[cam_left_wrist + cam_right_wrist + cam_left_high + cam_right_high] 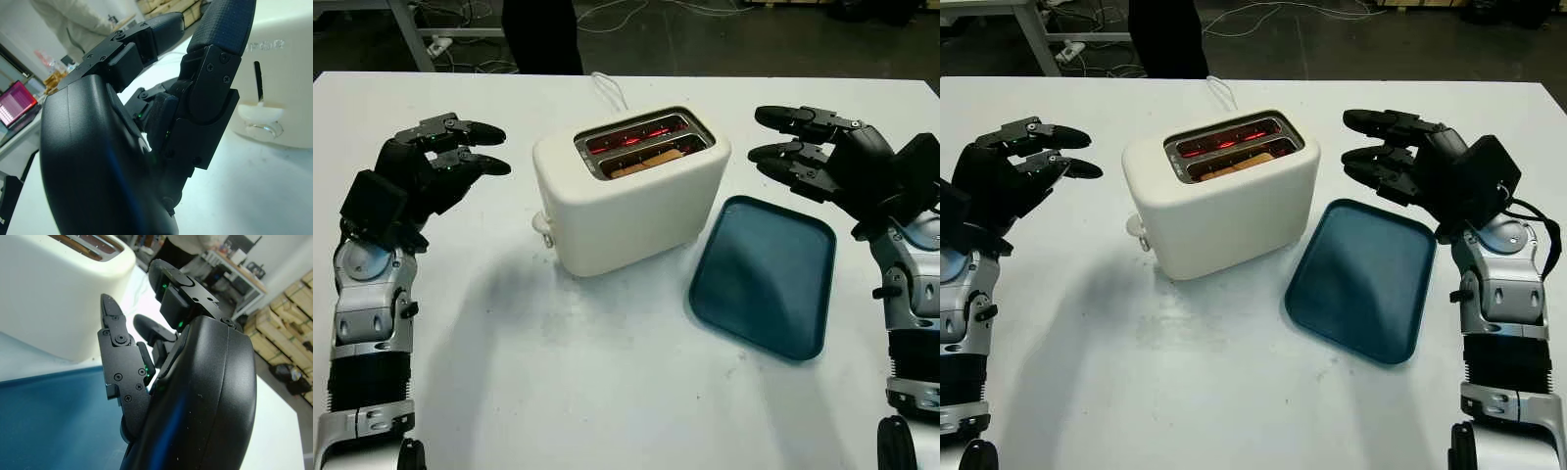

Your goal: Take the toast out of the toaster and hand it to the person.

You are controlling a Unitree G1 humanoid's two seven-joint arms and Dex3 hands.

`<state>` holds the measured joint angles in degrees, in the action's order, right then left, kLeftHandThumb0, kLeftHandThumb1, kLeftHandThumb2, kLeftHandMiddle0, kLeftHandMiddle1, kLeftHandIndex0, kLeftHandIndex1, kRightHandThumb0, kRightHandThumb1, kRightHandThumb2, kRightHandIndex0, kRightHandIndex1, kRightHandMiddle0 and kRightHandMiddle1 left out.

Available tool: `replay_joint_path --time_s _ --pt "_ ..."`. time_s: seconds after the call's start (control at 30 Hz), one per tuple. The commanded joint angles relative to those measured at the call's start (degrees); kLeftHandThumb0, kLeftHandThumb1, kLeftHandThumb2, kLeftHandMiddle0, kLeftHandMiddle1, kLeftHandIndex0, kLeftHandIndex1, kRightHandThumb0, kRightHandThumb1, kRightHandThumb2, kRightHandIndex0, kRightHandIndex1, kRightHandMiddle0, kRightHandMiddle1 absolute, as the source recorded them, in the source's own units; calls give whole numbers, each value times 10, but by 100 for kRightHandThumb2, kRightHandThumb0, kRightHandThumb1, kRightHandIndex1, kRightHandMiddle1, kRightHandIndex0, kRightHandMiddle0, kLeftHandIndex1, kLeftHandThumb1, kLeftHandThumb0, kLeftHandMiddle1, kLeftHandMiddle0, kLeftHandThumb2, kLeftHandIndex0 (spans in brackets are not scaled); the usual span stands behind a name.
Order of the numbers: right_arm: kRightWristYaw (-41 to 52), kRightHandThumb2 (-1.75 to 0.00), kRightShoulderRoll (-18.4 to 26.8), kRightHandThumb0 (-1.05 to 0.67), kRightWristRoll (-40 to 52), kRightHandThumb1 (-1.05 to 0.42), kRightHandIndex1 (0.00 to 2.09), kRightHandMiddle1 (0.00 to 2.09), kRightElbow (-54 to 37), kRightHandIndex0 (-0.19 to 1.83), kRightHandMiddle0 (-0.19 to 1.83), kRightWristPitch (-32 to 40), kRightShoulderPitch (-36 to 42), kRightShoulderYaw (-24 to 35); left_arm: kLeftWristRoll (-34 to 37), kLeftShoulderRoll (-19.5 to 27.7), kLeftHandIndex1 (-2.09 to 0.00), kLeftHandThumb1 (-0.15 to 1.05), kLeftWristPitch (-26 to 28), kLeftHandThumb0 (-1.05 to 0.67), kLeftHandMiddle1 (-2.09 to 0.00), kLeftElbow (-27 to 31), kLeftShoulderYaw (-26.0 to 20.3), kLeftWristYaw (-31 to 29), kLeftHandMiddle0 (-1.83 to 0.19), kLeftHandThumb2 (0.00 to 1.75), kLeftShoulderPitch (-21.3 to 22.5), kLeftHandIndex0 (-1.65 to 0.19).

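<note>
A white table (pixel 607 392) carries a cream toaster (pixel 636 201) beside a teal tray (pixel 764 279).

We list: cream toaster (pixel 636 201) with slots glowing red; golden-brown toast (pixel 649 163); dark teal tray (pixel 766 276) at its four o'clock; white table (pixel 558 372); black hands.

**Right hand held open above the tray, beside the toaster**

The black right hand (pixel 161 340) is seen held open, nothing being grasped. The blue tray (pixel 49 421) is seen beneath its fingers (pixel 120 362). The cream toaster (pixel 54 293) is seen just beyond the tray, its slots (pixel 85 246) visible along the top. A person's dark clothing (pixel 168 254) and stacked wooden pallets (pixel 286 313) are seen beyond the white table (pixel 276 431).
</note>
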<state>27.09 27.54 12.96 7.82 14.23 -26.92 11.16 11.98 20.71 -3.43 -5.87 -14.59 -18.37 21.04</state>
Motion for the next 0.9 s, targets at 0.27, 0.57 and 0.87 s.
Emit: replay_joint_path --time_s 0.27,0.57,0.87 --pt "-3 -2 1 -16 4 -91 83 4 -6 44 73 -4 -5 2 10 1 -65 84 -2 -105 -77 4 -6 -4 -83 0 -1 -81" --pt "2 0 0 -19 2 -90 84 5 5 45 75 -18 -7 2 8 -1 -66 86 -7 -105 -78 -1 -5 -2 -83 0 1 -81" --pt "0 0 0 -22 -6 -89 84 5 5 47 76 -25 -3 0 3 -2 -69 87 -6 -105 -81 1 -4 3 -82 0 -2 -79"
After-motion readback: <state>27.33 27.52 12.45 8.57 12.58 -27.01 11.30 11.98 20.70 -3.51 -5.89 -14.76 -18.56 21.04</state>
